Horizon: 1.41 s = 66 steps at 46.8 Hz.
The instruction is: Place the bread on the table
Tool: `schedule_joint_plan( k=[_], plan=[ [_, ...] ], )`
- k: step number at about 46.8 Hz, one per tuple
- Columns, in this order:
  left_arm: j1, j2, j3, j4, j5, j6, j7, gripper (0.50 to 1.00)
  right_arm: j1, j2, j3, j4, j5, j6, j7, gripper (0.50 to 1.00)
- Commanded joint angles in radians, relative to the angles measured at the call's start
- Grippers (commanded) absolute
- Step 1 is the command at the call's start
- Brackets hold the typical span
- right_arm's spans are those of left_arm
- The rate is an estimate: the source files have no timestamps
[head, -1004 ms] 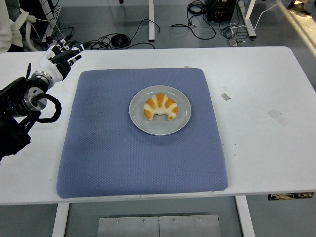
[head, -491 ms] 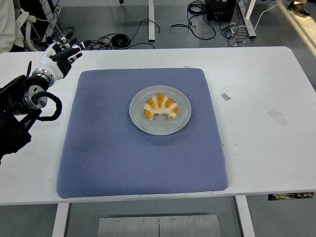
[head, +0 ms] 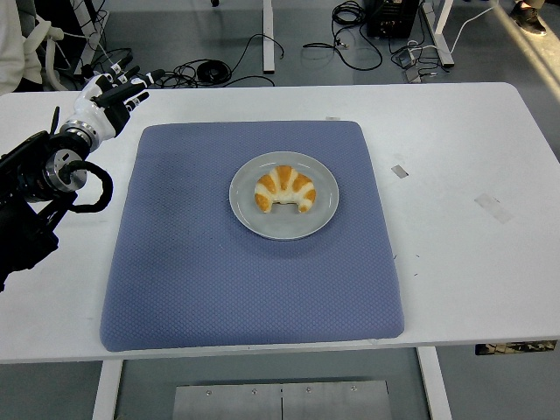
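Note:
A golden croissant lies on a round grey plate in the middle of a blue mat. My left hand hovers over the table's far left corner, well to the left of the plate, fingers spread and holding nothing. Its black forearm comes in from the left edge. My right arm does not show.
The white table extends to the right of the mat, with small tape marks on it. Beyond the far edge are cables on the floor and table legs. A person's white sleeve shows at the top left.
My left hand has drifted slightly up and to the right, toward the mat's far left corner, staying open. The croissant and plate have not moved.

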Motion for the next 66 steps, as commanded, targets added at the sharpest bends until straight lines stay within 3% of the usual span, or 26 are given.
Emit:
schedule_joint_plan(
  k=[1,18,66],
  plan=[
    [-0.014,-0.008,0.000,0.000,0.000,0.000,0.000,0.981,0.000,0.000,0.000,0.000,0.000,0.000,0.000,1.000],
    [-0.023,0.033,0.002,0.000,0.001,-0.019,0.002,0.981,0.000,0.000,0.000,0.000,0.000,0.000,0.000,1.000],
    [-0.040,0.033,0.030,0.000,0.001,-0.042,0.000,0.981,0.000,0.000,0.000,0.000,0.000,0.000,0.000,1.000]
  ],
)
